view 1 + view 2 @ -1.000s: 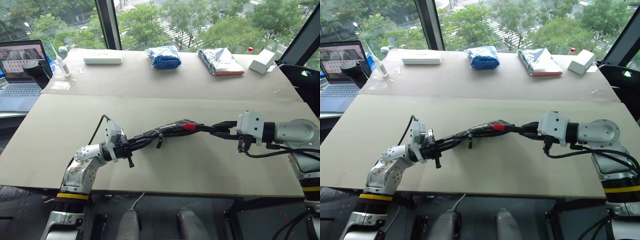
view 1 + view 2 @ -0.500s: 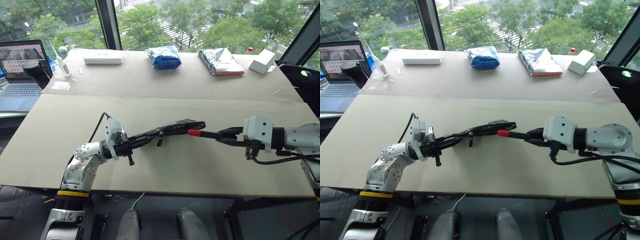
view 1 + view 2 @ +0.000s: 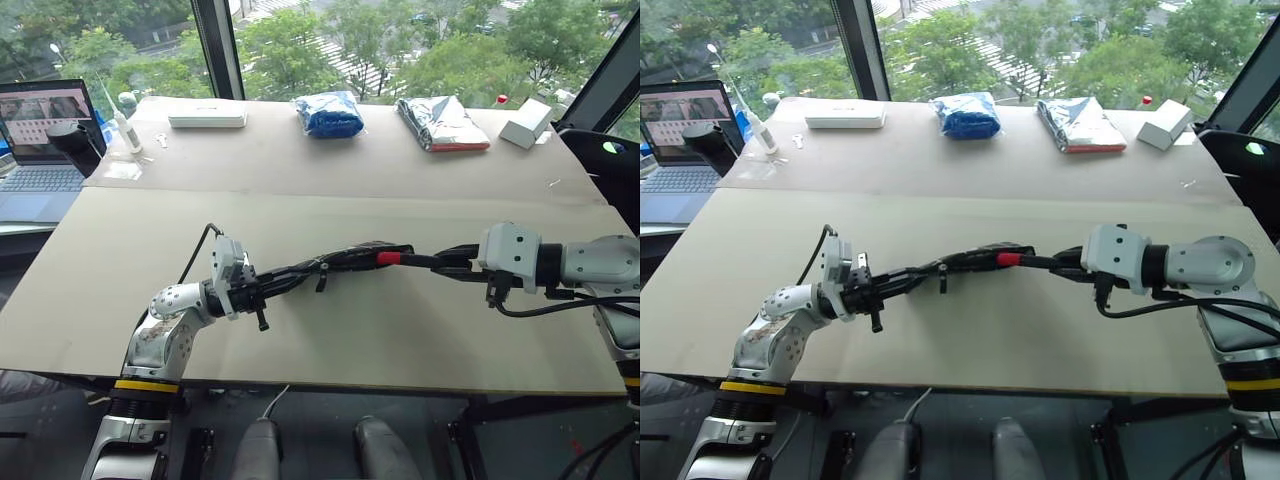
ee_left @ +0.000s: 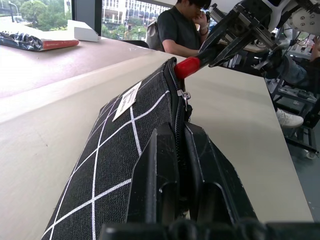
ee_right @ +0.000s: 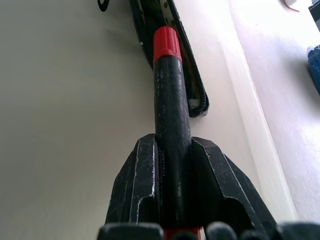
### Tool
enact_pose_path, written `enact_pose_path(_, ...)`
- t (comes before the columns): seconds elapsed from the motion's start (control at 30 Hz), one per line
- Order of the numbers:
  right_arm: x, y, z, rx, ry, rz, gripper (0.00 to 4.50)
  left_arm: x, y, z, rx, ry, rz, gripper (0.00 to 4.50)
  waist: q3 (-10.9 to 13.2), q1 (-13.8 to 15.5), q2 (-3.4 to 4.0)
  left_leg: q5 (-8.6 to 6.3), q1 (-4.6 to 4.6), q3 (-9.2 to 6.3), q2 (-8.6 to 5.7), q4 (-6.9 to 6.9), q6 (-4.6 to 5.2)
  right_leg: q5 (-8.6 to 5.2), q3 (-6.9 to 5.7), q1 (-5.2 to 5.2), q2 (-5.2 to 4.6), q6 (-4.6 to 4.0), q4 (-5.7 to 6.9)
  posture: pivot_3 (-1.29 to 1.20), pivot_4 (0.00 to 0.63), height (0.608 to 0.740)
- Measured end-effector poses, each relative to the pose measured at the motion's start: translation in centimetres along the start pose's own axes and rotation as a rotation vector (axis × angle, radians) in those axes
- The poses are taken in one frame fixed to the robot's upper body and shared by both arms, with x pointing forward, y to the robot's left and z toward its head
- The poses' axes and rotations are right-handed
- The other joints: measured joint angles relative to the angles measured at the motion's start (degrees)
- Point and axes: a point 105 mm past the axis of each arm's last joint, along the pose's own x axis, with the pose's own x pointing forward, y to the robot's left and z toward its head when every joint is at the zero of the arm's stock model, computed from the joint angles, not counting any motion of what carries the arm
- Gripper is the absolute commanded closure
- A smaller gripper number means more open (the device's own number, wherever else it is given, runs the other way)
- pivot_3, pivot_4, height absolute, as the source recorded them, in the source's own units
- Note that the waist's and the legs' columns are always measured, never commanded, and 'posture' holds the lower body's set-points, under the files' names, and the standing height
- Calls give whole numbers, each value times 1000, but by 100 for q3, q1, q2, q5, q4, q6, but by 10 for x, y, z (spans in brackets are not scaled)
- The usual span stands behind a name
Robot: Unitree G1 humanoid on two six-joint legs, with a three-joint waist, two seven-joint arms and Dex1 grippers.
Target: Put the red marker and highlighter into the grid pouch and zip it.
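Fingers of our left gripper (image 4: 181,165) clamp the black white-gridded fabric pouch (image 4: 125,145) above the table (image 3: 330,330); our right gripper (image 5: 172,165) grips the black red-capped marker (image 5: 169,85) at its mouth.

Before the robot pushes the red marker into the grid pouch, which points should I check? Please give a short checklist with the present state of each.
1. Right gripper shut on the red marker: ok.
2. Left gripper shut on the grid pouch end, pouch held above the table: ok.
3. Red cap end at the pouch's open end: ok.
4. Cap actually inside the opening: cannot tell.
5. Highlighter already inside the pouch: cannot tell.
6. Zipper open far enough: cannot tell.
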Motion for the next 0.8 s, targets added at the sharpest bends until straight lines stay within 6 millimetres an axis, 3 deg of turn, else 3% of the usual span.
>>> enact_pose_path(0.33,39,3,12,-100,-25,108,3914,3,-3,-4,-7,11,-16,4500,0,-3,0,0,0,0,0,0,0,4,0,-1,0,-6,1,0,150,740)
enact_pose_path(0.63,96,10,51,-235,-150,180,3914,2,-3,-7,-5,22,-25,4500,0,-10,0,0,-1,0,0,-1,0,9,-1,-4,0,-15,3,0,150,740)
enact_pose_path(0.73,107,12,56,-252,-167,184,3914,2,-3,-7,-5,23,-25,4500,0,16,0,0,-3,0,0,0,0,9,-3,-4,0,-15,3,0,150,740)
enact_pose_path(0.8,109,12,56,-261,-170,181,2898,2,-3,-7,-5,23,-24,4500,0,29,0,0,-5,0,0,1,0,9,-3,-4,0,-16,2,0,150,740)
